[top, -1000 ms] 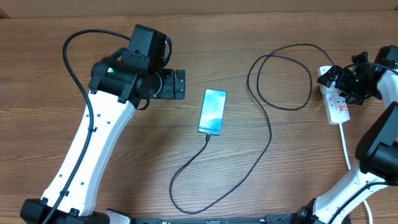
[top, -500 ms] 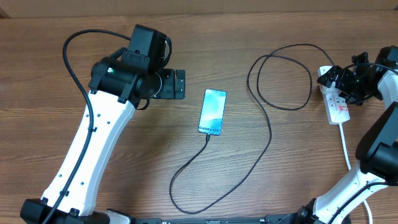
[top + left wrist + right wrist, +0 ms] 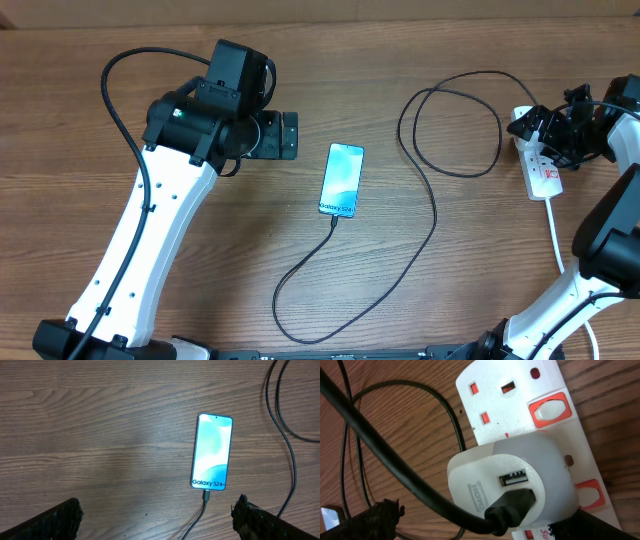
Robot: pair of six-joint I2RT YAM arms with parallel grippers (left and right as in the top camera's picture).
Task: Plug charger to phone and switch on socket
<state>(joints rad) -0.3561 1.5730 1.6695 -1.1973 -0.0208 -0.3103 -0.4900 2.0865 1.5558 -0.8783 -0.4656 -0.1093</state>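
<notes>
Since the charger's small tip already sits in the near end of the phone, I judge the plugging done and the switching-on the step in hand. On the left, my left pincer (image 3: 157, 519) hovers above the bare counter (image 3: 230, 260) just left of the phone (image 3: 341, 180), its fingers (image 3: 62, 516) wide apart and holding nothing. The phone lies flat mid-counter, screen lit. From its near edge the charger (image 3: 435, 215) dips nearer, then climbs far and right through a loop to the socket (image 3: 543, 168) at the right edge. There my right pincer (image 3: 485, 521) hangs close over the strip, spread to either side of the white adapter (image 3: 510, 480) (the black cable end is seated in its port). It grips nothing, though I cannot tell whether one finger grazes the strip. Next, I reckon, one fingertip must press the red switch (image 3: 588, 492) beside that adapter, not the other switch (image 3: 549, 410) by the unused outlet.
</notes>
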